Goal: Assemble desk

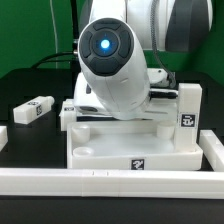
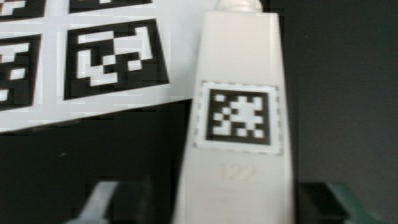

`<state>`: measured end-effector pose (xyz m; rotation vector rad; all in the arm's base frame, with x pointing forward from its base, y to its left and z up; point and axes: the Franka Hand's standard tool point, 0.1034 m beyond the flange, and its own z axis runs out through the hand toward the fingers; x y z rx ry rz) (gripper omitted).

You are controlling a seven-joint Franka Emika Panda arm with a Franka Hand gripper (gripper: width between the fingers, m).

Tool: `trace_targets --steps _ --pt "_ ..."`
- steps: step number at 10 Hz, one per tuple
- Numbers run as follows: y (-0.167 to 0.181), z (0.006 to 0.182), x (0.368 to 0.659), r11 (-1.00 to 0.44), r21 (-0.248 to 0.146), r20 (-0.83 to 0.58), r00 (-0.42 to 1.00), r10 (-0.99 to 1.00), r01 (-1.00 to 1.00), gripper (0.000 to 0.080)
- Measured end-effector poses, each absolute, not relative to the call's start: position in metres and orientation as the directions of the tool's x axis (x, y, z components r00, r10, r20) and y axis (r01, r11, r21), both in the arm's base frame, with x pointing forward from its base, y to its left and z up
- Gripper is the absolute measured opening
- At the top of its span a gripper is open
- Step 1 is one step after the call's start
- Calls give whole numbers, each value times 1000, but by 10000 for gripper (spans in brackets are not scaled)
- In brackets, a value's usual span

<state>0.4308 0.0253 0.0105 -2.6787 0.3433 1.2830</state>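
Editor: While the arm (image 1: 110, 60) looms over the black table (image 1: 40, 140), where does the desk stand?

Photographer: The long white rail (image 1: 110, 183) runs just in front of the desk top (image 1: 110, 150). The desk top lies flat beneath the arm, rim up, with a tag on its near wall. The arm leaves its middle in view.

Editor: And the legs?

Photographer: One upright leg (image 1: 188, 112) stands at the desk top's corner on the exterior view's right, tag facing the camera. A loose leg (image 1: 33, 110) lies on its side, well off the desk top toward the exterior view's left.

Editor: What does the wrist camera catch?

Photographer: A tagged leg (image 2: 235, 70) lying flat on the table. The marker board (image 2: 107, 108) meets its edge, touching it or slipping under it, I cannot tell which. Where this leg lies from the desk top, I cannot tell either. The gripper (image 2: 222, 205) straddles it with jaws parted. Each of the fingers (image 2: 103, 205) stands a dark gap clear of the leg, so nothing is grasped.
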Motion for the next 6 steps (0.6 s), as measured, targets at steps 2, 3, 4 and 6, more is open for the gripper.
trace_targets --steps 2,3,4,6 --pt "25 11 431 -962 -39 -782 608 -139 -269 287" --pt "22 12 432 -963 -41 -780 611 -135 -265 288" --pt "20 16 435 -964 -49 -775 619 -129 -262 287" --pt "8 39 443 -971 -60 -775 624 -101 -230 288"
